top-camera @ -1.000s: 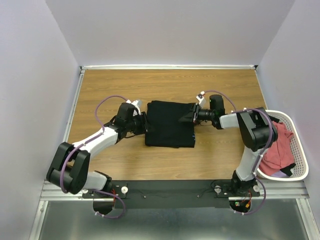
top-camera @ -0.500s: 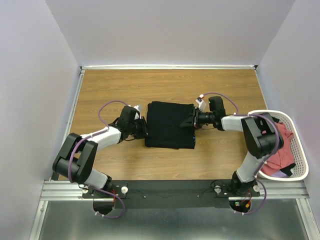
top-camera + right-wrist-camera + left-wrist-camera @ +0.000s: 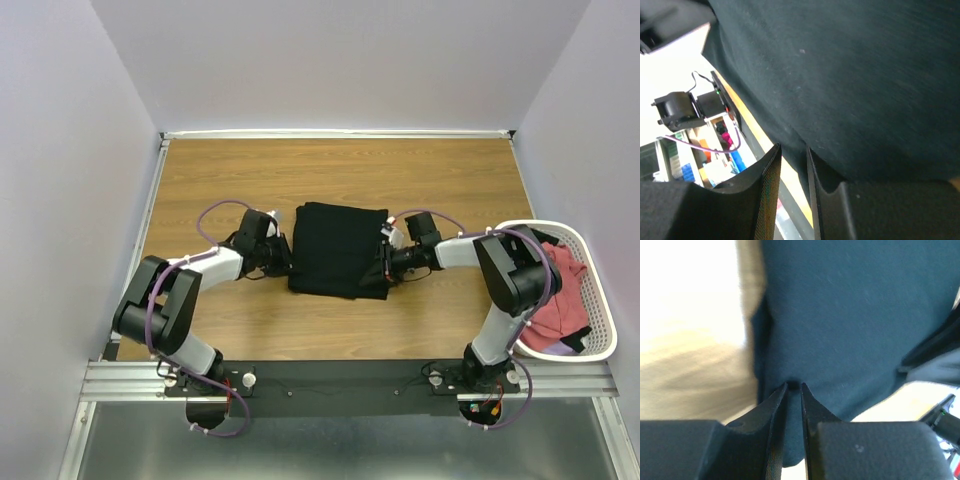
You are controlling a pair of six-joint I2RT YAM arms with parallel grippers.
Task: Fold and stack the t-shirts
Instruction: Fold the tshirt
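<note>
The black t-shirt [image 3: 338,250] lies folded into a rough square on the middle of the wooden table. My left gripper [image 3: 286,257] is at its left edge, low to the table. In the left wrist view the jaws [image 3: 794,386] are shut on a pinch of the black cloth [image 3: 850,315]. My right gripper [image 3: 386,262] is at the shirt's right edge. In the right wrist view its jaws [image 3: 792,146] stand narrowly apart with the edge of the black cloth [image 3: 850,75] between them. Salmon-red t-shirts [image 3: 556,300] lie bunched in the basket.
The white mesh basket [image 3: 600,345] stands at the table's right edge, beside the right arm's base. The wooden table [image 3: 250,170] shows bare behind and to the sides of the shirt. White walls close in the back and both sides.
Both grippers have slid toward the near edge along the shirt's two sides and dropped lower. The shirt's near edge has shifted slightly with them.
</note>
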